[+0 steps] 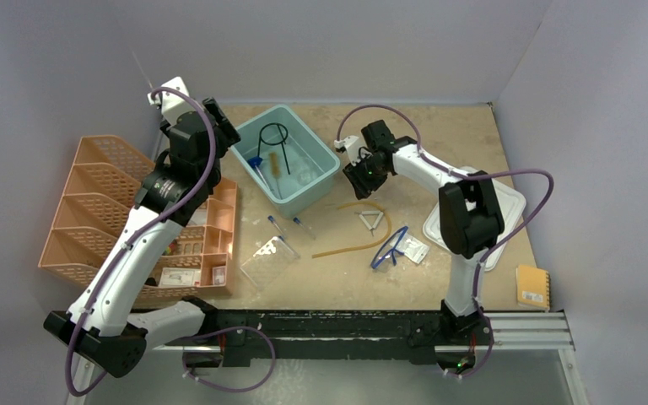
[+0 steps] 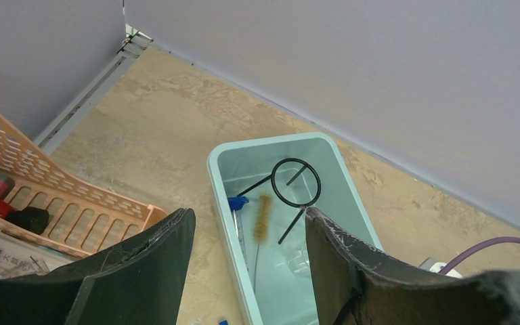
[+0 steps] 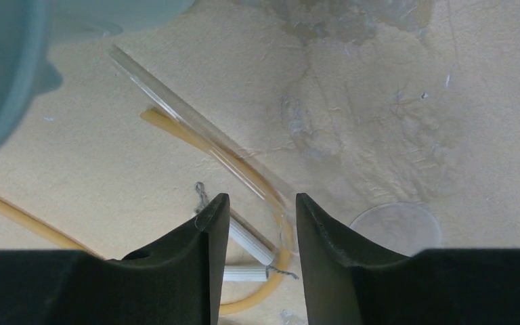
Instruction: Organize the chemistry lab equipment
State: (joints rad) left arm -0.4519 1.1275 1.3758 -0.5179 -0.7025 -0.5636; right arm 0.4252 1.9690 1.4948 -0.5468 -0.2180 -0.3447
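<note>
My right gripper (image 3: 262, 200) (image 1: 361, 175) hovers open just right of the teal bin (image 1: 308, 196). Below its fingers lie a clear glass tube (image 3: 196, 125), the amber tubing (image 3: 176, 132) (image 1: 359, 228) and the white triangle (image 3: 247, 240) (image 1: 374, 221); the tube's rounded end sits between the tips, and contact is unclear. My left gripper (image 2: 247, 213) (image 1: 222, 126) hangs open and empty over the bin's left rim (image 2: 225, 223). In the bin are the black ring stand (image 2: 272, 184), a bristle brush (image 2: 263, 217) and a blue-capped tube (image 2: 238, 203). Safety glasses (image 1: 391, 247), three blue-capped tubes (image 1: 276, 224) and the clear rack (image 1: 270, 261) lie on the table.
The orange mesh organizer (image 1: 105, 198) and an orange compartment tray (image 1: 211, 240) stand at the left. A pale grey lid (image 1: 506, 211) lies under the right arm. There is a clear round disc (image 3: 396, 230), a small packet (image 1: 416, 251) and a yellow notebook (image 1: 533, 287).
</note>
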